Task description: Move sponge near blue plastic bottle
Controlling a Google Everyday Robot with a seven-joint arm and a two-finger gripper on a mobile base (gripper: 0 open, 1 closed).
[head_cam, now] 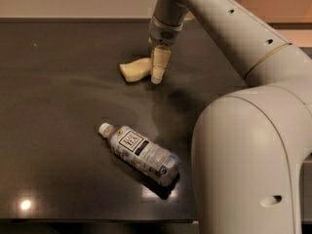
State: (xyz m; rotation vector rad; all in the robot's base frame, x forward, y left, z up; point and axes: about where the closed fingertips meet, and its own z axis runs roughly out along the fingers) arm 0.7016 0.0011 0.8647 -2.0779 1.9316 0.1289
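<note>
The sponge (133, 70), a small pale yellow block with wavy edges, lies on the dark table (58, 106) towards the back middle. My gripper (157, 77) points down at the sponge's right end, right against it; whether it touches the sponge I cannot tell. The blue plastic bottle (142, 153) lies on its side in the front middle of the table, white cap to the upper left and label facing up. It lies well apart from the sponge, nearer the front edge.
My large white arm (243, 145) fills the right side of the view and hides that part of the table. The table's front edge runs along the bottom of the view. A light reflection (24, 204) shows at front left.
</note>
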